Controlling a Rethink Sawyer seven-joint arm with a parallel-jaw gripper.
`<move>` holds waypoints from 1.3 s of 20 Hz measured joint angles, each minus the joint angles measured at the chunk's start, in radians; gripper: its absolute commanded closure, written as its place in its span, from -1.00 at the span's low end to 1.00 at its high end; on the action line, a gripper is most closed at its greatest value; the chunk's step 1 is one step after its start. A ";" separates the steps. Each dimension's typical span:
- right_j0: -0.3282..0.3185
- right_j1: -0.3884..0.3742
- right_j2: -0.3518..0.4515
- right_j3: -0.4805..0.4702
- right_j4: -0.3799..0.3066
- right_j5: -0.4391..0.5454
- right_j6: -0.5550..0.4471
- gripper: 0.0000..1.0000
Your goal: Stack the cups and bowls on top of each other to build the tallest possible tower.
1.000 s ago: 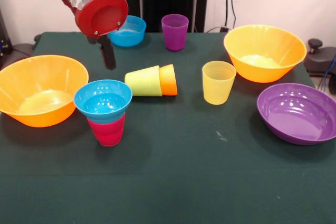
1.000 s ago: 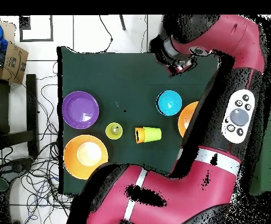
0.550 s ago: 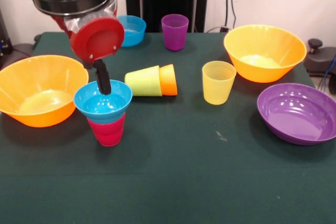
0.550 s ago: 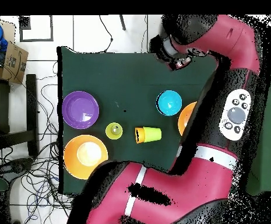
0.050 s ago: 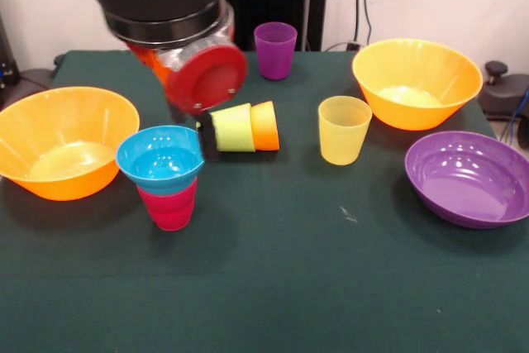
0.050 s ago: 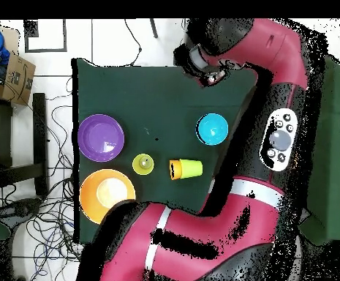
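Front view had the tower [image 5: 165, 175] at just two pieces: a cyan bowl [image 5: 161, 157] sitting upright on an upright red cup [image 5: 169, 206], near the left side of the green table [image 5: 331, 287]. It looked steady enough, bowl roughly centred on the cup, glossy and open side up. So I'd call the job barely started.

Everything else was loose. Right beside the tower, a lime green cup [image 5: 233, 128] lay on its side, with an orange cup [image 5: 264, 126] nested in its wide end. A translucent yellow cup [image 5: 343, 129] stood upright a bit further right, and a purple cup [image 5: 274, 50] stood at the far edge. One large orange bowl [image 5: 62, 142] sat left of the tower, another large orange bowl [image 5: 416, 83] far right, with the shallow purple bowl [image 5: 469, 177] in front of it. Couldn't spot the second blue bowl, probably behind the arm.

The gripper [image 5: 207, 140] hung high between the tower and the lime green cup, mostly hidden by the wrist, so I couldn't tell its state.
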 measured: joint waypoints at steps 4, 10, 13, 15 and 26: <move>0.014 -0.005 0.000 0.012 0.019 -0.004 0.000 -1.00; 0.014 -0.010 0.000 0.045 0.047 -0.041 0.000 -1.00; 0.013 -0.012 0.000 0.076 0.060 -0.081 0.000 -1.00; 0.013 -0.013 -0.001 0.099 0.069 -0.113 0.000 -1.00; 0.014 -0.019 -0.001 0.223 0.135 -0.291 0.017 -1.00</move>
